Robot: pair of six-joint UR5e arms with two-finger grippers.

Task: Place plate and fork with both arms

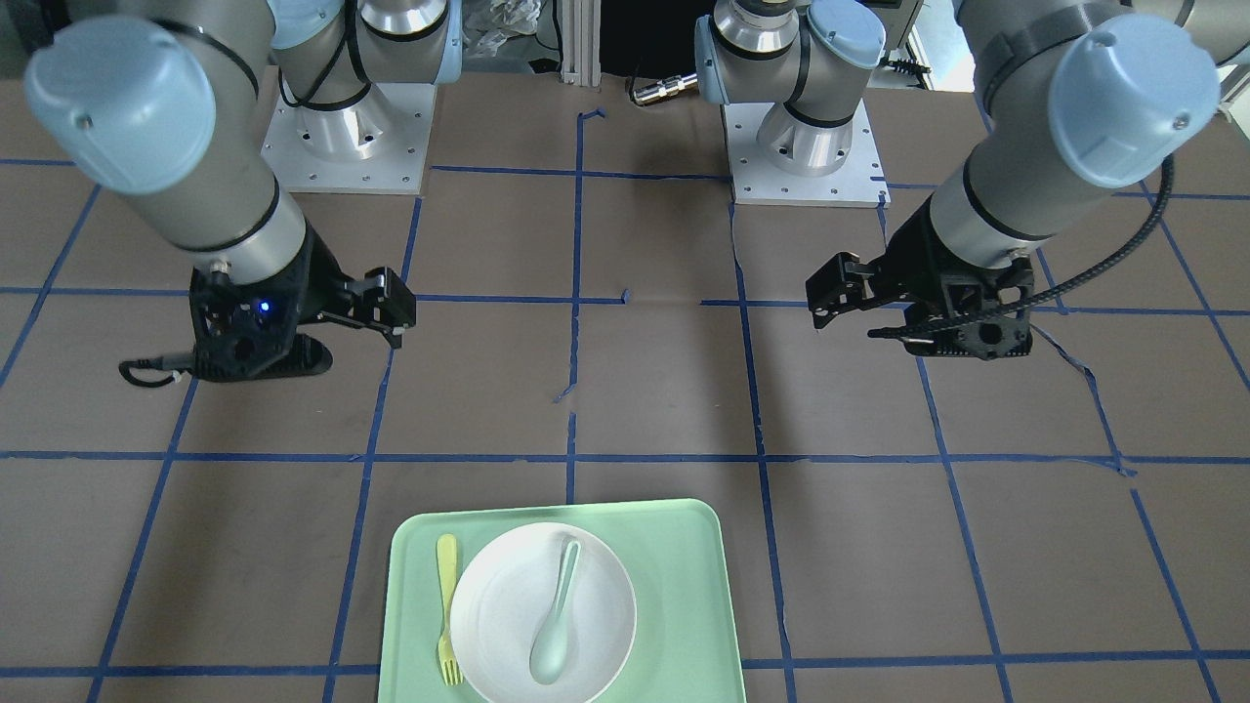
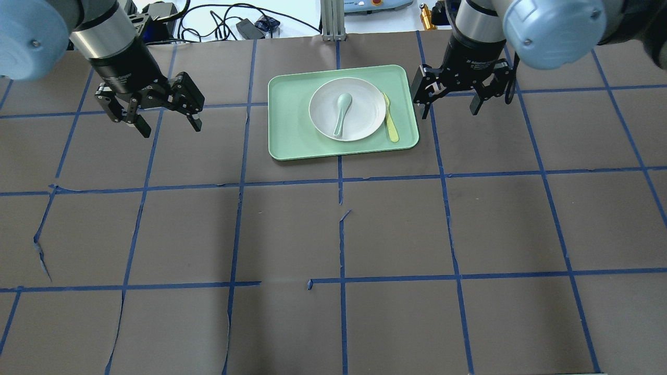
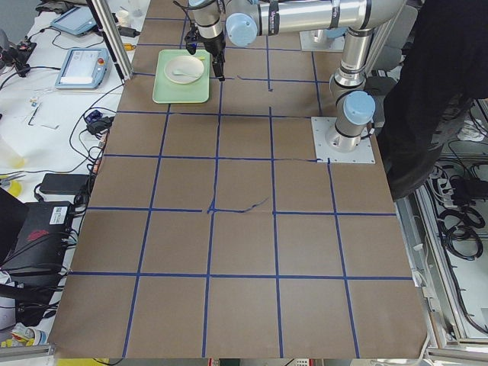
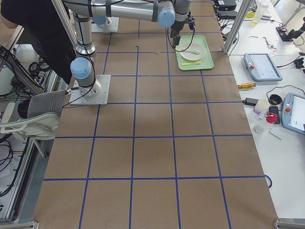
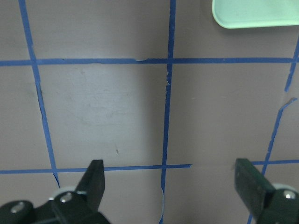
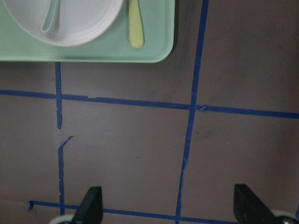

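Note:
The white plate (image 2: pixel 365 107) lies on the mint-green tray (image 2: pixel 292 120) at the far middle of the table, with a grey-green spoon (image 2: pixel 341 112) in it. The pale-yellow fork (image 2: pixel 391 125) lies on the tray beside the plate's right rim. My left gripper (image 2: pixel 169 127) is open and empty, above the table left of the tray. My right gripper (image 2: pixel 449 110) is open and empty, just right of the tray. The front view shows the plate (image 1: pixel 498 605), fork (image 1: pixel 447 605), left gripper (image 1: pixel 859 312) and right gripper (image 1: pixel 356 327). The right wrist view shows the plate (image 6: pixel 79 23) and fork (image 6: pixel 135 25).
The table is brown paper with a blue tape grid. The left wrist view shows only a tray corner (image 5: pixel 257 14) and the open fingers (image 5: pixel 93 179). Cables and devices lie beyond the far edge (image 2: pixel 234 23). The arm bases (image 1: pixel 342 146) stand at the robot's side.

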